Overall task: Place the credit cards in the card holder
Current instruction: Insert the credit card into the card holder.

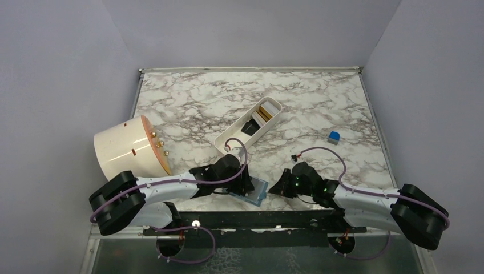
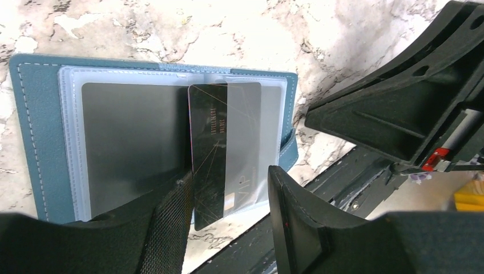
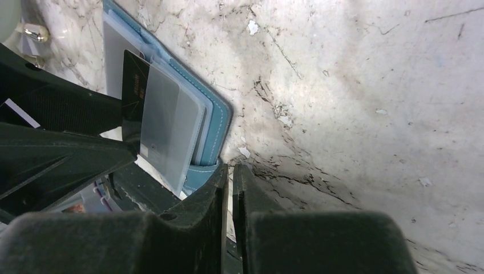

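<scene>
The teal card holder [image 1: 255, 192] lies open at the table's near edge, between my two grippers. In the left wrist view its cover [image 2: 35, 120] frames clear pockets, and a grey card [image 2: 131, 142] sits in the left pocket. A black card [image 2: 208, 148] is partly slid under the right clear pocket, its near end sticking out. My left gripper [image 2: 228, 178] is open, and the card's edge is against the left finger [image 2: 165, 228]. My right gripper [image 3: 231, 167] is shut, its tips beside the holder's snap tab [image 3: 201, 173]. More gold cards [image 1: 264, 111] and a black card [image 1: 249, 127] lie in the white tray.
The long white tray [image 1: 233, 141] lies diagonally mid-table. A large white cylinder [image 1: 126, 148] with an orange rim lies on its side at the left. A small blue cube [image 1: 334, 136] sits at the right. The black rail [image 1: 257, 220] runs just below the holder.
</scene>
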